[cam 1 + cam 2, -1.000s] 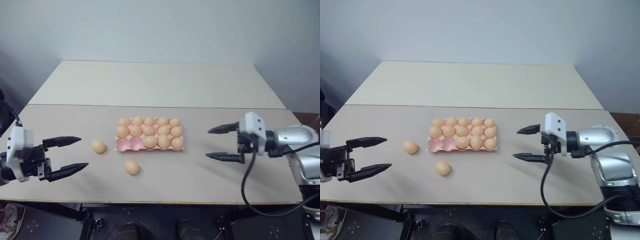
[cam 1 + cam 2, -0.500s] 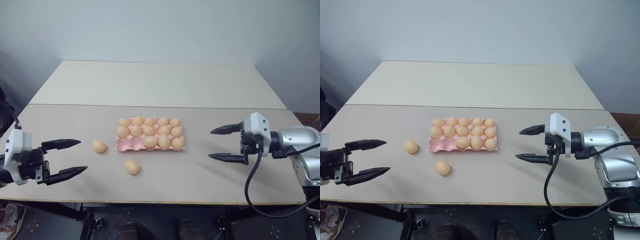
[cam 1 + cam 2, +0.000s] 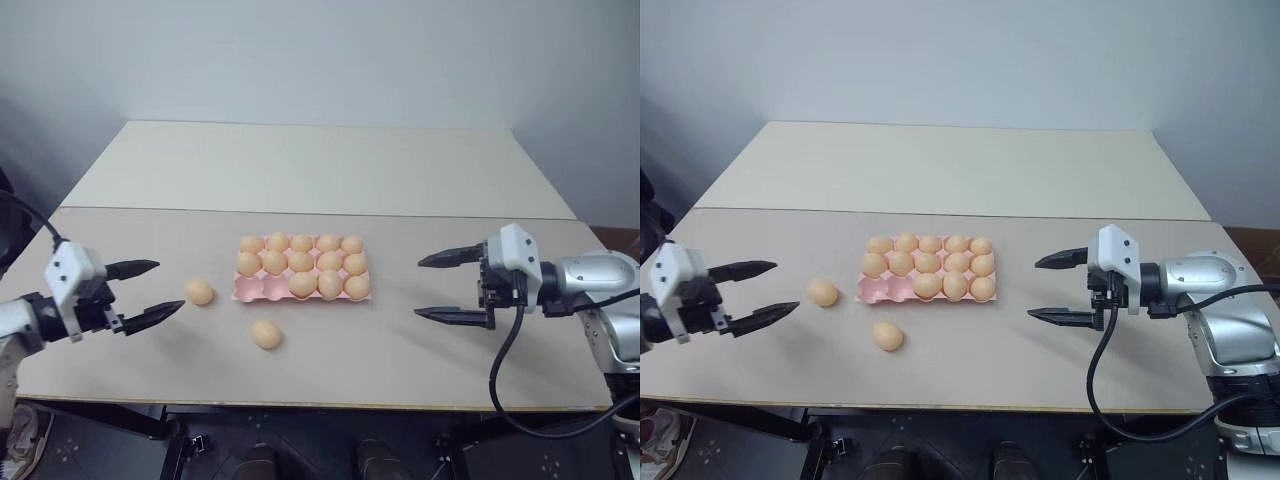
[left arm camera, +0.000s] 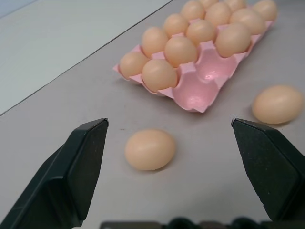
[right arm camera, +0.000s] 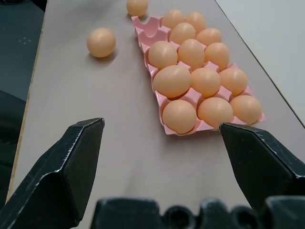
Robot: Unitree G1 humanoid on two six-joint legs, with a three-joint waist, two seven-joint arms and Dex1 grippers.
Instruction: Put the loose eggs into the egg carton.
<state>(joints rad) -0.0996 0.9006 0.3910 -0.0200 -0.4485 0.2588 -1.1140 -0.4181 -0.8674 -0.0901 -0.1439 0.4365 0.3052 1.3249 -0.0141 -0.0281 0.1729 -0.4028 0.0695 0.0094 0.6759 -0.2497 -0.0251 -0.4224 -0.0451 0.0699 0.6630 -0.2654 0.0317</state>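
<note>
From the head views, two smooth pale orange-tan loose eggs lie on the beige bench [image 3: 420,370] near the left end of the flat pink moulded egg carton [image 3: 262,292]: one [image 3: 199,292] just beyond the left hand [image 3: 147,293], whose fingers are spread apart, and one [image 3: 265,334] nearer the front edge; a fast or off-centre closing could send the first rolling away. In the left wrist view that egg [image 4: 150,149] sits between the fingertips [image 4: 90,143] but off toward one, so the closer tip might nudge it first. In the right wrist view the right hand [image 5: 162,143], also spread and empty, faces the carton's filled end [image 5: 190,126], and a sweep there could knock the seated eggs [image 5: 190,52].

Even, soft overhead light — faint shadows under the eggs [image 3: 266,334], no glare, frames sharp.

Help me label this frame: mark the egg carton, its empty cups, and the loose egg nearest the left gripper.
egg carton [image 3: 361,296]: left eye view, front rim.
empty cups [image 4: 202,76]: left wrist view, bare pink cup.
loose egg [image 3: 199,292]: left eye view, its middle.
left gripper [image 3: 153,291]: left eye view, between fingertips.
</note>
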